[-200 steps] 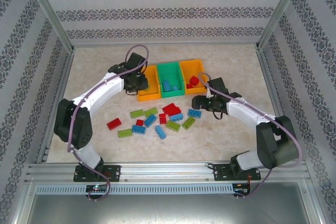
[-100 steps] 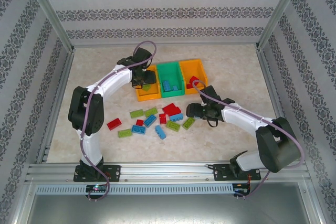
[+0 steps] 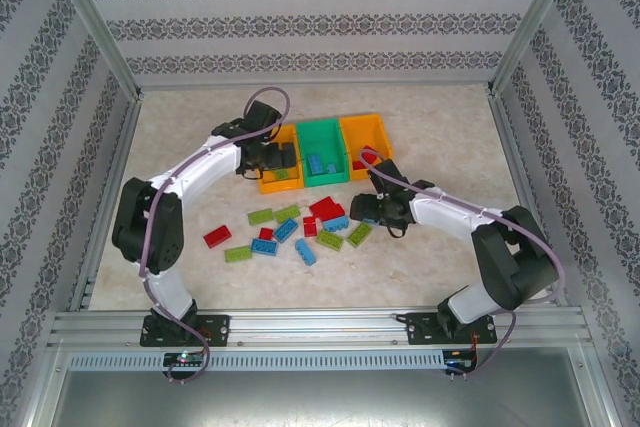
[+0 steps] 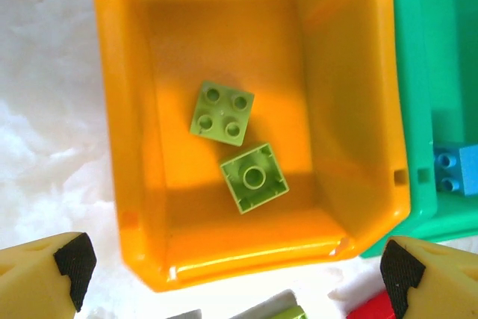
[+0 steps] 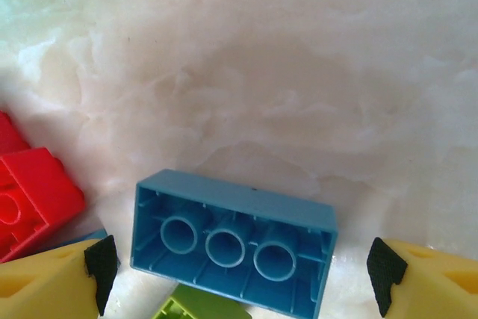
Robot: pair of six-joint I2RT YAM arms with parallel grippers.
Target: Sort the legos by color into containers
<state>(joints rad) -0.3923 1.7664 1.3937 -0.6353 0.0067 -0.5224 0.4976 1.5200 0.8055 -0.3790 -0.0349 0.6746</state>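
My left end effector [image 4: 235,261] hangs with its fingers spread wide over the left orange bin [image 4: 112,110], where two lime green legos [image 4: 221,113] lie. My right end effector [image 5: 243,268], fingers also apart, sits above an upturned blue lego [image 5: 233,240] on the counter [image 5: 299,72].

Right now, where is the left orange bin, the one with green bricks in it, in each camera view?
Top external: the left orange bin is at the left end of the bin row, behind the loose bricks.
Left wrist: it takes up the centre, with two lime green bricks on its floor.
Shared landmark: the green bin beside it.
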